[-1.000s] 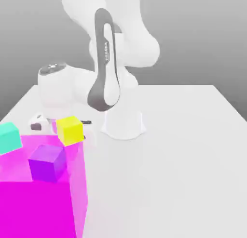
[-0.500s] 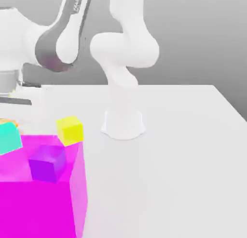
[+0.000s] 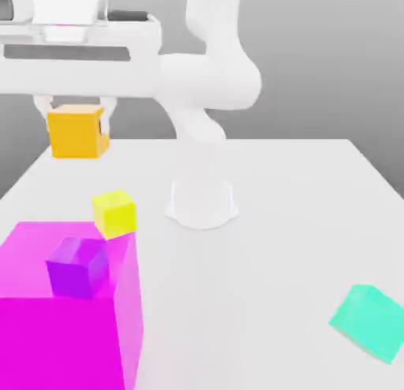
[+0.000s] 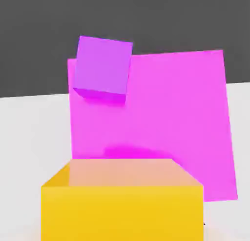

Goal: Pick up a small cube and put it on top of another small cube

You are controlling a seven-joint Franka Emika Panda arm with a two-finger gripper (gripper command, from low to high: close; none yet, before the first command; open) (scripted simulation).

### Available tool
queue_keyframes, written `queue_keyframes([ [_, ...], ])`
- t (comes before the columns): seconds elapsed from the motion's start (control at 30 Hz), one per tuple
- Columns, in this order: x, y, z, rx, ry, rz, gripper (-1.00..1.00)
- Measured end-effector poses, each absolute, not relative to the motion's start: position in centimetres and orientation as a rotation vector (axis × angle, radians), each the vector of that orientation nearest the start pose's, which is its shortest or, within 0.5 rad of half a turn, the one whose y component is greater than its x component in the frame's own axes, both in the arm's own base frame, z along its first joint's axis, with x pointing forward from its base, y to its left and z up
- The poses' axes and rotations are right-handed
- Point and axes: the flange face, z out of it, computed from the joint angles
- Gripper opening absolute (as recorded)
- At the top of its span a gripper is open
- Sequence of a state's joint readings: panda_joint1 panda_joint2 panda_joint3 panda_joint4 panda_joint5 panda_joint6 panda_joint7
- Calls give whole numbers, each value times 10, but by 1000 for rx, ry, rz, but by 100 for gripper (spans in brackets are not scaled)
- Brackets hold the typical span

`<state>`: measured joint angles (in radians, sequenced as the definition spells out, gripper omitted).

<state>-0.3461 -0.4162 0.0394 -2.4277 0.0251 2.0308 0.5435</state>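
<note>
My gripper point(image 3: 75, 116) hangs high over the magenta cube's far edge at the exterior view's left, shut on the small orange cube point(image 3: 76, 132), whose sides sit between the two fingers. The orange cube is well off the table. In the hand view the same orange cube point(image 4: 122, 201) sits close to the camera. The small yellow cube point(image 3: 115, 213) rests below and a little toward the exterior view's right of the held cube, on the far corner of the huge translucent magenta cube point(image 3: 63, 325).
A purple cube point(image 3: 76, 266) shows at the magenta cube's top, also visible as purple cube point(image 4: 103, 69) against the magenta cube point(image 4: 166, 128) in the hand view. A teal cube point(image 3: 369, 321) lies at the front right. The white robot base point(image 3: 202, 203) stands mid-table.
The arm has swung up and toward the exterior view's left, raising the orange cube. The teal cube, earlier on top of the magenta cube at the left, now lies at the front right.
</note>
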Motion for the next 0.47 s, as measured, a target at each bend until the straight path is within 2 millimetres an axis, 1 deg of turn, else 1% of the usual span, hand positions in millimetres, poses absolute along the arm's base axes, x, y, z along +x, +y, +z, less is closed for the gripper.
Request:
queue_keyframes([
  [0.1, 401, -122, 418, -2846, 1317, -2, -100],
  [0.13, 401, -122, 409, -2845, 1317, 1, 100],
  [0.3, 401, -122, 409, -2845, 1317, 1, 100],
  [0.33, 400, -122, 404, -2848, 1318, 0, 100],
  [0.37, 401, -122, 410, -2849, 1319, 0, 100],
  [0.4, 401, -122, 420, -2850, 1319, 0, 100],
  [0.47, 401, -122, 448, -2851, 1319, 0, 100],
])
